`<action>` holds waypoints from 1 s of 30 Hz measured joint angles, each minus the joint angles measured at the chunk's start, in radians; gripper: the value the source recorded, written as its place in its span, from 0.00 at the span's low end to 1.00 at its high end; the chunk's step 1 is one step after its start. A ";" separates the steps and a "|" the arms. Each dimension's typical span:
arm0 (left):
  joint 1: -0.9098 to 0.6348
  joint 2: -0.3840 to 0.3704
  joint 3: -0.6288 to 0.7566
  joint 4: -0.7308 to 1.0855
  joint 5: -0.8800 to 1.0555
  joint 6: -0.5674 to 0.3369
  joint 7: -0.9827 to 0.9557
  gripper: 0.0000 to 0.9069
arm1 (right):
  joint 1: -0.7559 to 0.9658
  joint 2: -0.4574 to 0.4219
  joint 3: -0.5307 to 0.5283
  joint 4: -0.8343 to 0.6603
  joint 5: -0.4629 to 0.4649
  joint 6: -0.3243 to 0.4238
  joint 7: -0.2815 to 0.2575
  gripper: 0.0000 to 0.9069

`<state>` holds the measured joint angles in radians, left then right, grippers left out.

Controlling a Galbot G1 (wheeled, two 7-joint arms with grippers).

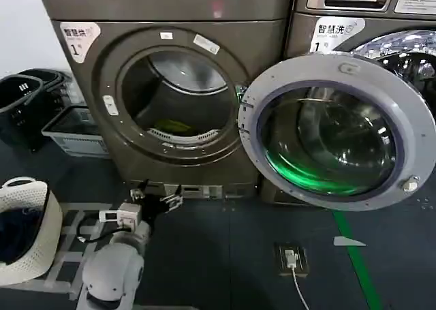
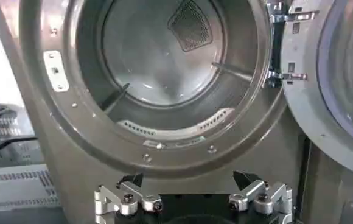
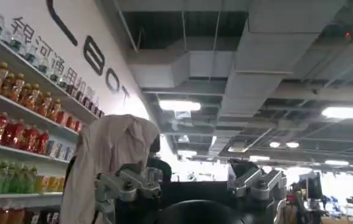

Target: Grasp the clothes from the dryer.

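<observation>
Nearest, the left end effector (image 1: 155,202) hangs low before the dryer (image 1: 178,92), its fingers spread wide and empty, just beneath the round opening. To do the reach well, it should rise over the metal lip and go in level, clear of the glass door (image 1: 338,129) swung open alongside. Deeper in, the clothes (image 1: 172,127), a small yellow-green crumple, lie on the smooth steel drum floor. The right end effector (image 3: 192,182) points ceilingward, fingers apart, holding nothing.

Head view dim, floor (image 1: 225,249) dark; green glare on door (image 1: 334,133) glass. Drum (image 2: 170,61) evenly lit, soft reflections. Ceiling lights (image 3: 179,105) blown out, window backlight behind.
</observation>
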<state>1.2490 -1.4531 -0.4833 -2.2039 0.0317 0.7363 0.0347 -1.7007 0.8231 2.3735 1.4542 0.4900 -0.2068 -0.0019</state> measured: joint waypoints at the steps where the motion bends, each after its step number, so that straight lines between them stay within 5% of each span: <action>1: 0.000 0.000 0.000 0.000 -0.001 0.000 0.000 1.00 | 0.000 0.000 0.001 -0.001 0.000 0.000 0.000 1.00; 30: 0.001 -0.009 -0.001 0.011 -0.015 0.000 -0.002 1.00 | -0.005 -0.001 0.008 -0.007 0.000 -0.001 -0.002 1.00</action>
<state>1.2500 -1.4621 -0.4840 -2.1933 0.0163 0.7363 0.0326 -1.7054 0.8218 2.3819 1.4475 0.4900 -0.2078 -0.0041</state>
